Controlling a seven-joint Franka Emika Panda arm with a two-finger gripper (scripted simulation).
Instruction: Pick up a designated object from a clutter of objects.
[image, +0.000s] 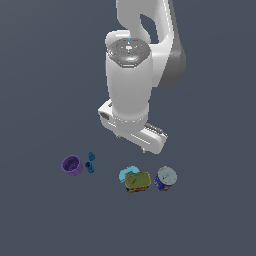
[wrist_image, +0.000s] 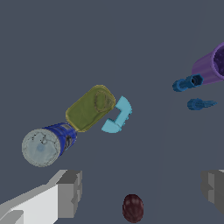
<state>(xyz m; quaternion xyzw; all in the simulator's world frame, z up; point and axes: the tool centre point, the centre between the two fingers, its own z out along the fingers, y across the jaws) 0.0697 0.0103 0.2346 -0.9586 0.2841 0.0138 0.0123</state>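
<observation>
The olive-yellow rounded-corner can (image: 137, 182) stands on the grey floor, touching the cyan C-shaped piece (image: 128, 172) behind it, with the blue silver-lidded can (image: 165, 178) just to the exterior view's right. In the wrist view the olive-yellow can (wrist_image: 90, 108) lies between the blue can (wrist_image: 44, 144) and the cyan piece (wrist_image: 119, 115). My gripper (wrist_image: 141, 190) hangs well above the floor, open and empty, its grey fingers (wrist_image: 70, 193) wide apart. In the exterior view the hand (image: 145, 137) is above and behind the cans; the fingertips are hidden.
A purple cup (image: 72, 165) lies at the exterior view's left with two tiny blue pieces (image: 90, 163) beside it; the cup (wrist_image: 212, 64) and the blue pieces (wrist_image: 188, 82) also show in the wrist view. A dark red ball (wrist_image: 133, 208) lies below the gripper.
</observation>
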